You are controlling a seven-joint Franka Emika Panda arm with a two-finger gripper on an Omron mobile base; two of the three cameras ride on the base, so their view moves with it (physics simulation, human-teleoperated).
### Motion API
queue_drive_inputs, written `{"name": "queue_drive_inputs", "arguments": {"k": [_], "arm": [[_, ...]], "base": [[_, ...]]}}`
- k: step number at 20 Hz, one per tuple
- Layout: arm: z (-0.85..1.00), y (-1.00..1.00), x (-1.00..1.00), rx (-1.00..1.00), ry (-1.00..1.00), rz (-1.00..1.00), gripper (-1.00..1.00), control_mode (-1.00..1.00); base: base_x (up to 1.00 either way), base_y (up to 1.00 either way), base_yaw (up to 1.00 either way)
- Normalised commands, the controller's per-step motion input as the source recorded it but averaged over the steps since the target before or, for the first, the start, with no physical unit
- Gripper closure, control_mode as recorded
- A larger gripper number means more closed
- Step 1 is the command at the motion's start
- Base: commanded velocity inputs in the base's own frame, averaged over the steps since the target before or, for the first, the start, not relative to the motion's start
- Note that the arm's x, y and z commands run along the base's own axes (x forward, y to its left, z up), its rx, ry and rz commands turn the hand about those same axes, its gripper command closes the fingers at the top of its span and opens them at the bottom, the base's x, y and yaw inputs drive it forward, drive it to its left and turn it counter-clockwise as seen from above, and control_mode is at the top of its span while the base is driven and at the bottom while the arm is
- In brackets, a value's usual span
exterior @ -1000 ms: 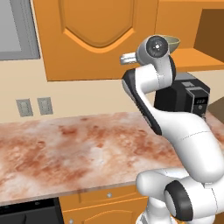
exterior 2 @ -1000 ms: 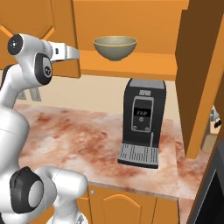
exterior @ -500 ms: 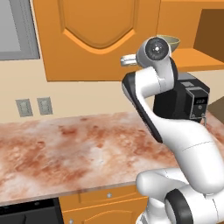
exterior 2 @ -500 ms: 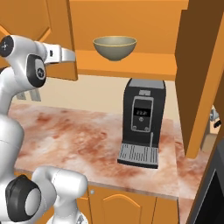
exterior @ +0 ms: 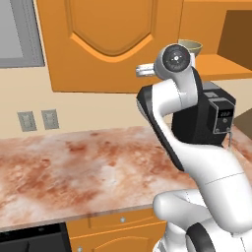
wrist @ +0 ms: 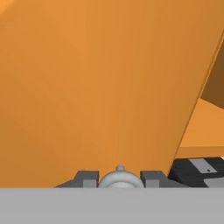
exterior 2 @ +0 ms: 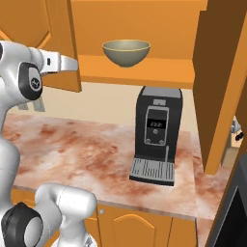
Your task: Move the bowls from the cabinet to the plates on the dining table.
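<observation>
One olive-bronze bowl [exterior 2: 126,52] [exterior: 192,47] stands on the orange shelf of the open cabinet [exterior 2: 144,71]. My gripper [wrist: 119,178] [exterior 2: 72,63] [exterior: 143,71] is shut on the small silver knob [wrist: 120,174] of the cabinet's left door [wrist: 96,87] [exterior: 113,44]. A dark fingertip [wrist: 87,178] stands on each side of the knob. The door hangs partly swung out, and past its edge I see the shelf. The bowl sits to the right of the gripper, apart from it. The plates and the dining table are out of view.
A black coffee machine [exterior 2: 154,135] [exterior: 211,118] stands on the marbled counter [exterior: 88,172] under the shelf. The cabinet's right door [exterior 2: 222,87] hangs open beside it. Two wall outlets [exterior: 37,119] sit on the back wall at the left.
My hand, still on the knob, has drawn back a little away from the bowl, and the left door has swung slightly wider. The bowl has not moved.
</observation>
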Motion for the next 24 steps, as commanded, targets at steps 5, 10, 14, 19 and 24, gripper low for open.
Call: {"name": "queue_drive_inputs", "arguments": {"k": [5,10,14,19,24], "arm": [[0.28,0.22,-0.49,0.0,0.0,-0.03,1.0,-1.0],[0.26,0.23,-0.54,0.0,0.0,-0.03,1.0,-1.0],[0.23,0.26,-0.57,0.0,0.0,-0.03,1.0,-1.0],[0.22,0.26,-0.6,0.0,-0.01,-0.04,1.0,-1.0],[0.16,0.24,-0.65,-0.01,0.0,-0.02,1.0,-1.0]], "base": [[0.0,0.0,0.0],[0.0,0.0,0.0],[0.0,0.0,0.0],[0.0,0.0,0.0],[0.0,0.0,0.0]]}}
